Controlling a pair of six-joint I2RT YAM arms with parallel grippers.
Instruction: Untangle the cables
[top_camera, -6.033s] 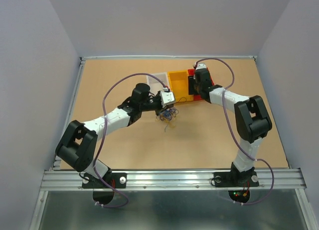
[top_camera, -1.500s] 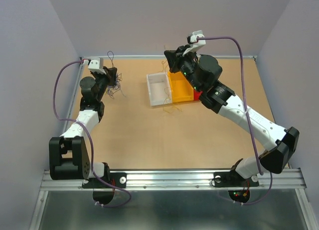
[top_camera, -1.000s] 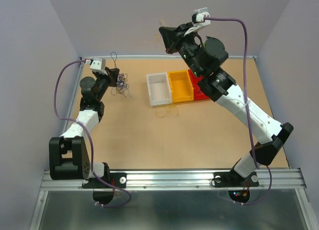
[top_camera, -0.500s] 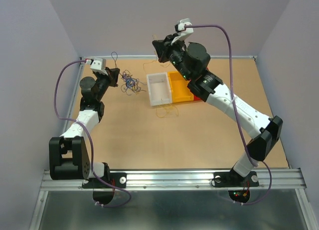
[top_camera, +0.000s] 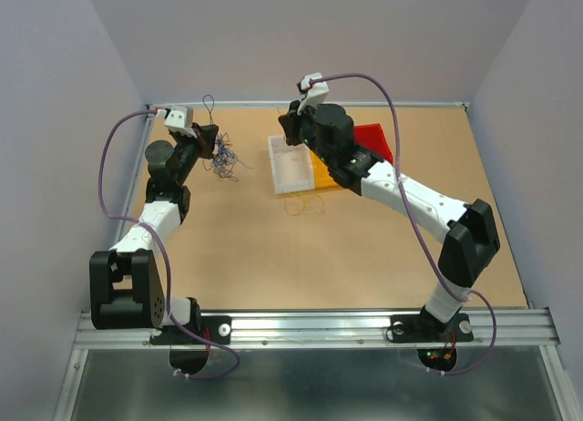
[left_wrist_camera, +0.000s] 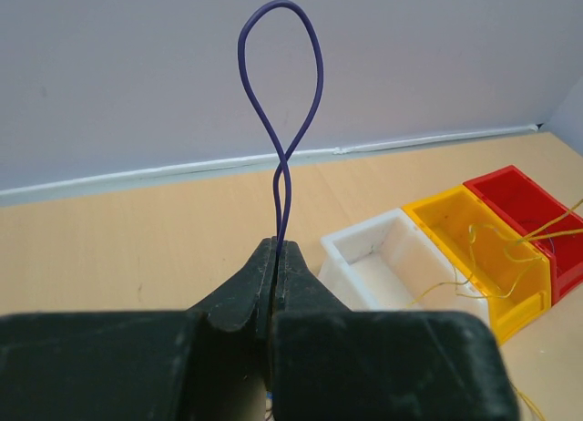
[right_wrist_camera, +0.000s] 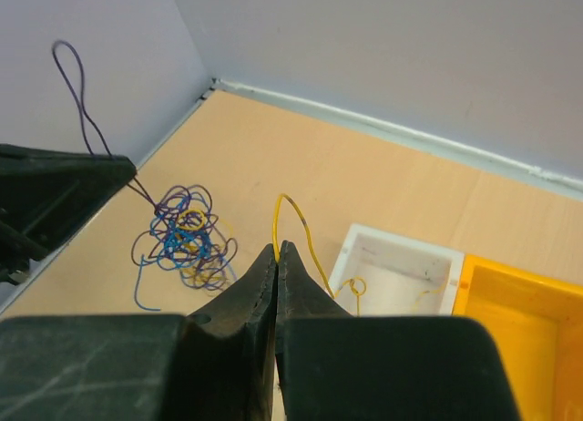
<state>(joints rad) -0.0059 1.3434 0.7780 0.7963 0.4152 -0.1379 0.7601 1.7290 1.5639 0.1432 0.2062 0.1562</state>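
Observation:
My left gripper [top_camera: 206, 139] at the far left of the table is shut on a purple cable [left_wrist_camera: 281, 195], whose loop [top_camera: 209, 102] sticks up past the fingertips. A tangle of purple, blue and yellow cables [top_camera: 224, 160] trails from that same wire just right of the gripper; the right wrist view shows this tangle [right_wrist_camera: 187, 234] too. My right gripper [top_camera: 291, 129], over the white bin's far-left corner, is shut on a thin yellow cable [right_wrist_camera: 301, 226] that curls down toward the bin. More yellow cable [top_camera: 306, 203] lies on the table in front of the bins.
A white bin [top_camera: 292, 167], a yellow bin [top_camera: 325, 177] and a red bin [top_camera: 374, 141] stand in a row at the back centre; the right arm covers part of the yellow and red ones. Walls close off the table's back and sides.
The right arm has gone up and leftward from the yellow and red bins to above the white bin, and now holds the yellow cable. The tangle beside the left gripper has come along with it; the left arm has gone up and from mid-table to the far left.

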